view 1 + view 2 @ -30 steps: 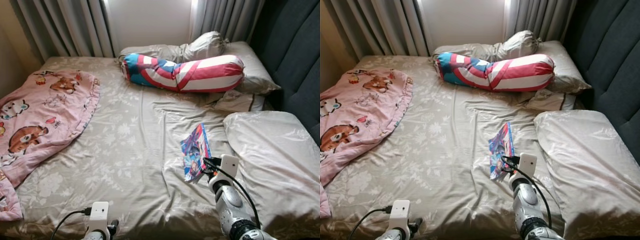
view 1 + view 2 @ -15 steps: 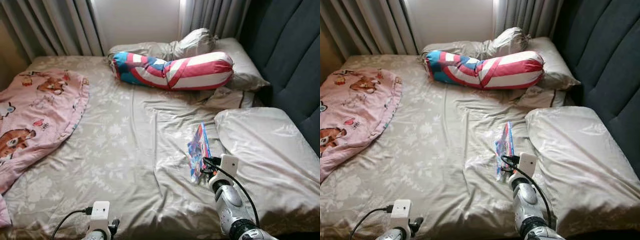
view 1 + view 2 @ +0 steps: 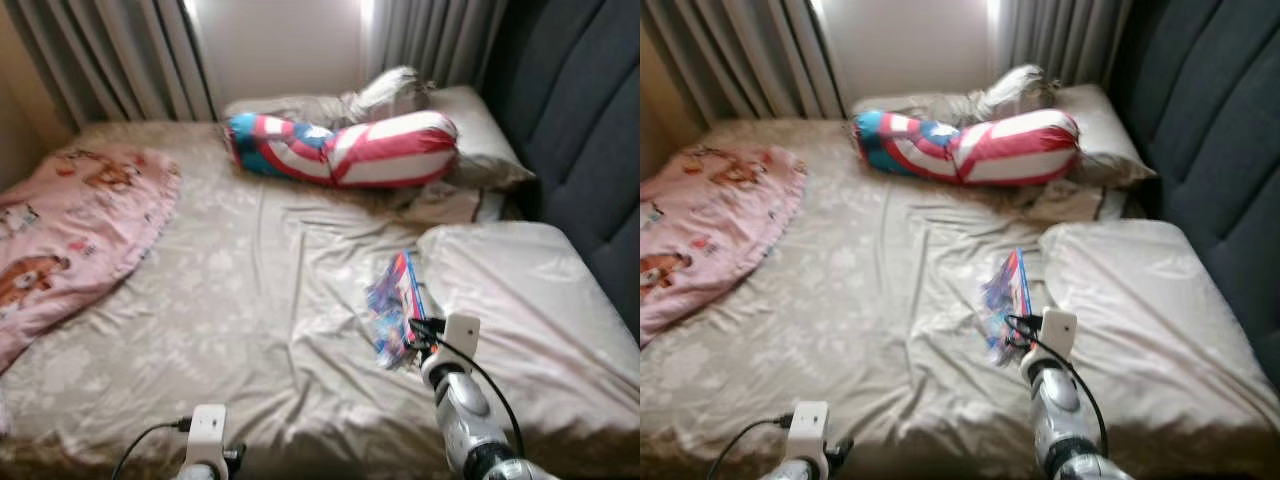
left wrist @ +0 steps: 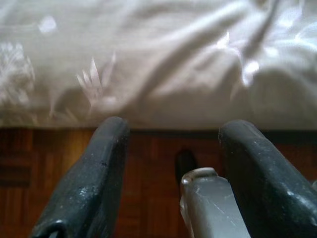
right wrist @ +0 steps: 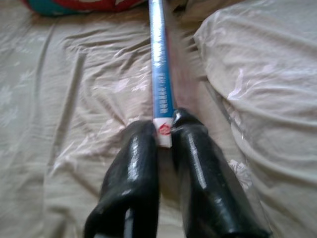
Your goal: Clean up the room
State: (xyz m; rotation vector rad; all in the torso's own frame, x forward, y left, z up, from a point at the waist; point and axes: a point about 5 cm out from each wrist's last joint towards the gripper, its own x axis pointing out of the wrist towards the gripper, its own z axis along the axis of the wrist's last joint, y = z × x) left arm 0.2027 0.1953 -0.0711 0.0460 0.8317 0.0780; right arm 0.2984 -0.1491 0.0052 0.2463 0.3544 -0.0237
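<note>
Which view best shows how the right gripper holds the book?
The right wrist view: both fingers are clamped on the book's blue spine edge-on. The eye views show the right gripper at the book's near end with its colourful cover raised off the sheet, somewhat blurred.

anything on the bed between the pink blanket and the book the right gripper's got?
Nothing: bare wrinkled sheet between the pink blanket and the book, held by the right gripper. Left eye view shows it.

A thin book [image 3: 397, 311] with a bright, many-coloured cover (blue spine, seen edge-on in the right wrist view) is tipped up on edge above the bed [image 3: 230, 300], toward its right side beside the large pillow [image 3: 520, 300]. Its near end is pinched between the right gripper [image 5: 165, 134] fingers
</note>
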